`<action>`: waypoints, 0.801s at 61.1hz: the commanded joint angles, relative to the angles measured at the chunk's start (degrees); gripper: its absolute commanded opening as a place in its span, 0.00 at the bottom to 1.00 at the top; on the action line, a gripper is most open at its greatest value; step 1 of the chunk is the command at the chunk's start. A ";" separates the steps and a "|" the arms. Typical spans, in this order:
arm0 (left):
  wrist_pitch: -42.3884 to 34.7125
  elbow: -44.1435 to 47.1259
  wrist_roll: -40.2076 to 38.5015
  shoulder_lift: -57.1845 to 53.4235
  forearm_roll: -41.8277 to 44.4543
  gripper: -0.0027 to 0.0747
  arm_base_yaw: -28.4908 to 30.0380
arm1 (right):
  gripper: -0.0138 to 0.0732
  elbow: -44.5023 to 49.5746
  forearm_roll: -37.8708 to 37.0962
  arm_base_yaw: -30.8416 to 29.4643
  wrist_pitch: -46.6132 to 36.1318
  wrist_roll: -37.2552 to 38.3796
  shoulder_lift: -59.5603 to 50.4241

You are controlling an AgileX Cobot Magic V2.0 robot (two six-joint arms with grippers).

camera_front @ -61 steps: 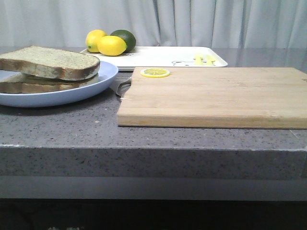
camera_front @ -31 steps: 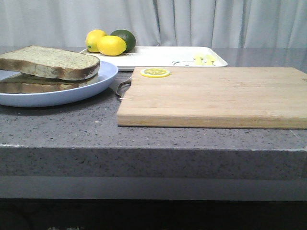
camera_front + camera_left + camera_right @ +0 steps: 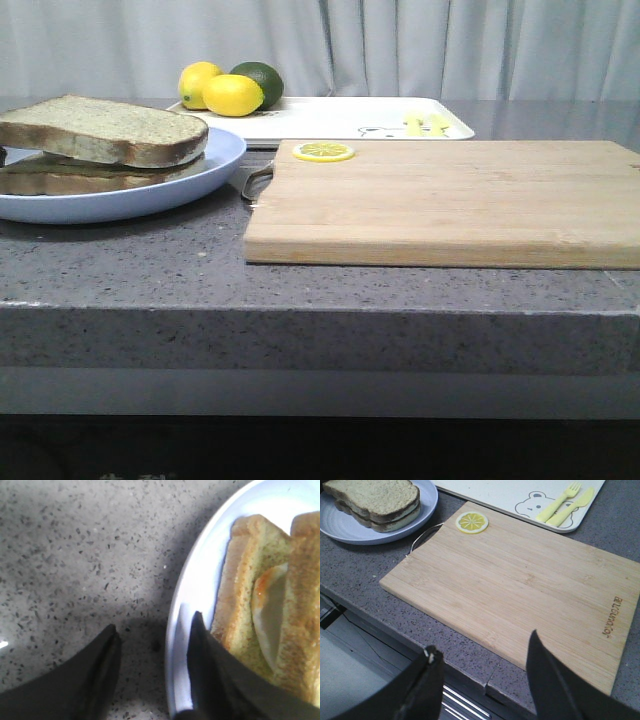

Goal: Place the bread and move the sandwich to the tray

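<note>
Bread [image 3: 105,128] placed on sandwich [image 3: 375,502]; move to tray [image 3: 340,118] pending. Left pincer [image 3: 152,642] wide, straddling plate [image 3: 200,600] rim. Right pincer [image 3: 482,667] wide, empty

The countertop [image 3: 200,270] looks like grey speckled stone, smooth with a soft sheen. The cutting board [image 3: 450,200] is pale wood with fine straight grain, matt, and has a thin metal wire handle [image 3: 422,535]. The plate [image 3: 215,165] is light blue, smooth and a little glossy. The bread [image 3: 105,130] has a porous, rough crumb and a dull brown crust. The tray [image 3: 330,118] is white, smooth, like plastic. The lemon slice [image 3: 323,152] looks like glossy plastic. The left gripper [image 3: 152,677] has matt black fingers. Behind hangs grey cloth [image 3: 400,45].
</note>
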 commanded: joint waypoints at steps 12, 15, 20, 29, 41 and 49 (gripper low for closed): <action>-0.42 -1.73 0.22 -1.70 -2.46 0.19 -0.66 | 0.62 -1.34 -0.20 0.00 -3.80 -0.10 0.09; -0.27 -1.73 0.22 -1.70 -2.46 0.15 -0.70 | 0.62 -1.34 -0.20 0.00 -3.80 -0.10 0.09; -0.13 -1.73 0.22 -1.70 -2.46 0.10 -0.70 | 0.62 -1.34 -0.20 0.00 -3.80 -0.10 0.09; 0.21 -1.73 0.22 -1.70 -2.92 0.01 -0.80 | 0.62 -1.34 -0.20 0.00 -3.80 -0.10 0.09; 2.57 -4.62 0.52 -1.70 -6.27 0.01 -0.80 | 0.62 -1.34 -0.20 0.00 -3.80 -0.10 0.09; 3.61 -9.75 0.52 -1.70 -7.89 0.01 -1.50 | 0.62 -1.34 -0.20 0.00 -3.80 -0.10 0.09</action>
